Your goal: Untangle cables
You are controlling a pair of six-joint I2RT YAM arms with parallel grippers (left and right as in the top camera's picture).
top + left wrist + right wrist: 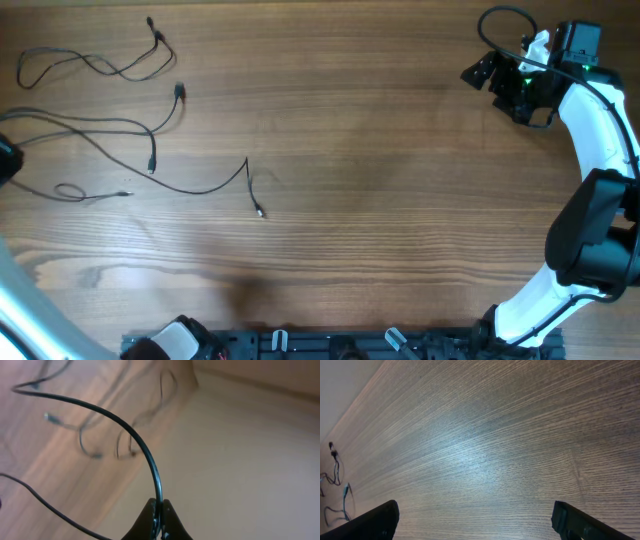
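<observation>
Cable runs straight into the left gripper, whose two fingers are pinched tight on it. From the tips the strand arcs up and away toward the other cables, which sprawl in loose loops over the upper-left part of the table. Five small plug ends show from overhead. The strands look like three, though where they cross I cannot tell for sure. Right gripper hangs over bare wood near the far right corner, fingers spread wide and holding nothing, well apart from every cable.
</observation>
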